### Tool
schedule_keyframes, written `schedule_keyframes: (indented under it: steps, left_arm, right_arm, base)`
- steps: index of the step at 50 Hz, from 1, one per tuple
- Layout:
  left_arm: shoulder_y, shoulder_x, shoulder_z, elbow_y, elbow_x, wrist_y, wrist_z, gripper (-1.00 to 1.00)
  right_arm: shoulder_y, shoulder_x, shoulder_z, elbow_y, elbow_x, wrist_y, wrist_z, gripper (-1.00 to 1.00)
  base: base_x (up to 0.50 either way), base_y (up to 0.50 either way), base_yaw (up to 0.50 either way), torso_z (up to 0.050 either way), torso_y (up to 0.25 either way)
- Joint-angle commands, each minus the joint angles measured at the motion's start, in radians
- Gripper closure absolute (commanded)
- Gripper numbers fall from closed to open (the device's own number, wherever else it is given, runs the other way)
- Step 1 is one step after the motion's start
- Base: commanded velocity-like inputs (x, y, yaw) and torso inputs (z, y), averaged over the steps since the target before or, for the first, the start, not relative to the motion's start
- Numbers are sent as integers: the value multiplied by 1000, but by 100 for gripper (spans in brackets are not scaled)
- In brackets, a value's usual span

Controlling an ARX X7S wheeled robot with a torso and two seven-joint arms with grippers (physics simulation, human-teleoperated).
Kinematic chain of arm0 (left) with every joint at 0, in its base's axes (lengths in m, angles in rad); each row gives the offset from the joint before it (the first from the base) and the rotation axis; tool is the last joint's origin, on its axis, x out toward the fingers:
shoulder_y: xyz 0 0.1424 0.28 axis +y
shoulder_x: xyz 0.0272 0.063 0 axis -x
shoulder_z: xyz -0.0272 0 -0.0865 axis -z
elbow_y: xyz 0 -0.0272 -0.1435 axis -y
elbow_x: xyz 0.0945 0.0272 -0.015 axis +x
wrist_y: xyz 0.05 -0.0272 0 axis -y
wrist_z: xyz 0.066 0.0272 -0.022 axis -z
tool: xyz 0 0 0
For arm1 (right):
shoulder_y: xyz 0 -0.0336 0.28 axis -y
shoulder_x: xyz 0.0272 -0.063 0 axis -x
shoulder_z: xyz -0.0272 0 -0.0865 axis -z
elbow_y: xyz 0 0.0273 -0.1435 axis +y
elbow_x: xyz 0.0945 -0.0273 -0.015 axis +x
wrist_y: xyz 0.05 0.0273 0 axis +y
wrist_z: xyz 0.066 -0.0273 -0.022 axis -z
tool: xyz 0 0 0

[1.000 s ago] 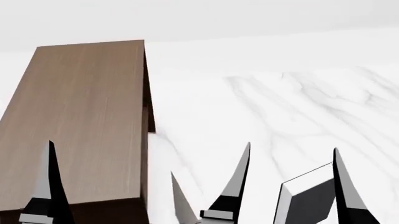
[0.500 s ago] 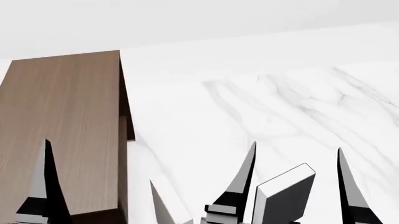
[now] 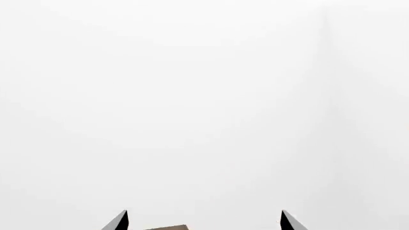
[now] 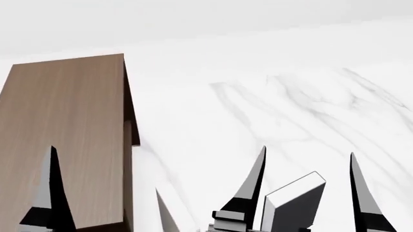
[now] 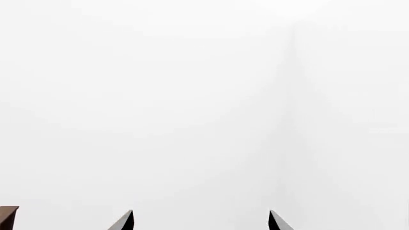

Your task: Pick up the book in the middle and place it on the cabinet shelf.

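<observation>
I'm holding the right gripper point(image 4: 308, 193) at lower right, its fingers spread wide with nothing between them; the book stands beyond them. The left gripper point(image 4: 106, 193), also spread, is in front of the cabinet at left, where the book is going.

White marble-veined floor point(image 4: 290, 111) (grey streaks) carries the brown wood-grain cabinet point(image 4: 65, 135) standing upright.

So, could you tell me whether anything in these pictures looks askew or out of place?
Only the book: in the head view it stands turned at an angle beyond the right gripper fingers. The cabinet stands square, and nothing looks spilled or damaged.
</observation>
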Motion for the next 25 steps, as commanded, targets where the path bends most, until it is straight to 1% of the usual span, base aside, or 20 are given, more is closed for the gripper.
schedule_keyframes:
  steps: [1,10,14,18,20,21,25]
  left_arm:
    - [-14,-28,58,16,32,-34,-3,-100]
    - [-20,-33,57,24,16,-45,-9,-100]
    - [-16,-35,53,15,6,-27,-7,-100]
    - [-25,-33,47,28,5,-47,-24,-100]
    - [-19,-25,25,35,-21,-31,-29,-100]
    - [-27,-30,23,50,-25,-59,-36,-100]
    - [-39,-36,19,83,-42,-96,-62,-100]
  right_arm:
    - [0,5,-3,0,4,6,6,-100]
    - [2,9,-4,5,9,2,8,-100]
    - [3,11,-8,7,10,1,10,-100]
    - [4,12,-9,6,11,5,11,-100]
    - [4,13,-11,7,11,5,12,-100]
    - [4,13,-11,8,11,5,12,-100]
    - [4,15,-12,11,13,2,14,-100]
  base:
    - [0,0,0,36,-217]
    - [0,0,0,36,-219]
    - [0,0,0,36,-219]
    - [0,0,0,35,-216]
    - [0,0,0,0,0]
    - [0,0,0,0,0]
    - [0,0,0,0,0]
